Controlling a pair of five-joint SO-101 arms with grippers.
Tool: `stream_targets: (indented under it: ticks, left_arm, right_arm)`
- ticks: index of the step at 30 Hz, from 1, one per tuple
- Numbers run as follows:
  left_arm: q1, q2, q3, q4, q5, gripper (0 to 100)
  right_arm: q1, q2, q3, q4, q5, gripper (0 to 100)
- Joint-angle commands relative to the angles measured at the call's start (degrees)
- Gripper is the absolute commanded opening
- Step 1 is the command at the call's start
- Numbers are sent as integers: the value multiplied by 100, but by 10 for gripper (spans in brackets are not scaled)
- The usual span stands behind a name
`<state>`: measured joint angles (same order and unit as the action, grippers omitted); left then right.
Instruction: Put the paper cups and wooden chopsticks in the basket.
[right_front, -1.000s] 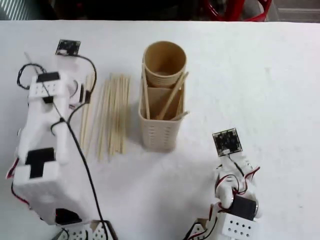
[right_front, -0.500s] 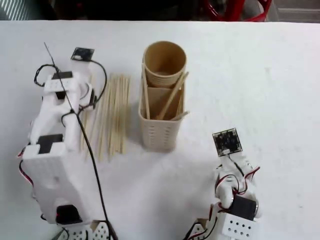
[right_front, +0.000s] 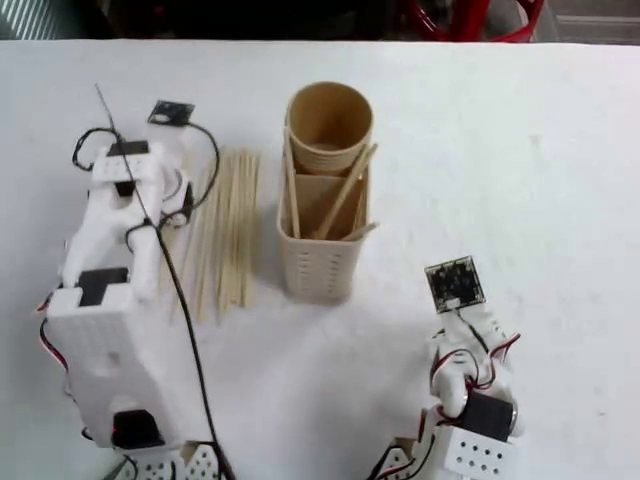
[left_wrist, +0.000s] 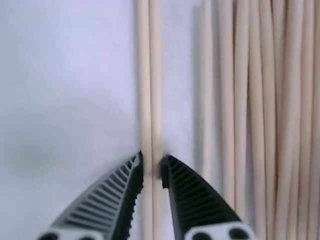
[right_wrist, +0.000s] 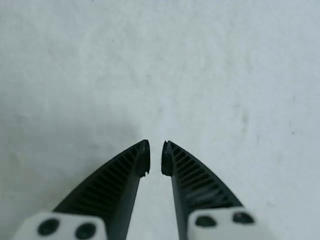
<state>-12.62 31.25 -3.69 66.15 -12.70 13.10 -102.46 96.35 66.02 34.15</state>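
A cream slotted basket stands mid-table. It holds stacked paper cups at its far end and a few wooden chopsticks leaning in its near half. Many loose chopsticks lie in a row on the table to the basket's left. My left arm stretches over the left edge of that row. The left gripper is shut, its tips low over a pair of chopsticks, both of them showing in the thin gap. The right gripper is shut over bare table, and its arm rests near the front right.
The tabletop is white and bare on the right side. Black cables trail along the left arm. Dark floor and a red frame lie beyond the far edge.
The left arm swung to the right, ending over the left edge of the chopstick row. The right arm has not moved.
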Motion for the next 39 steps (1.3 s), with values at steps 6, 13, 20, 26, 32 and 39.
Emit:
stream_targets:
  ticks: [6, 13, 20, 26, 32, 39]
  left_arm:
    - [57, 22, -149, 290, -62, 98]
    - [57, 13, -149, 246, -62, 16]
    - [48, -57, -149, 202, -79, 21]
    - [13, -321, -141, 246, -62, 21]
    - [40, -1244, 879, -343, -44, 20]
    - [57, -2703, 2277, -1196, 97, 20]
  right_arm:
    - [22, -31, 53, 22, 26, 57]
    - [22, -31, 53, 22, 26, 57]
    - [22, -31, 53, 22, 26, 57]
    - [22, -31, 53, 22, 26, 57]
    - [22, -31, 53, 22, 26, 57]
    - [22, -31, 53, 22, 26, 57]
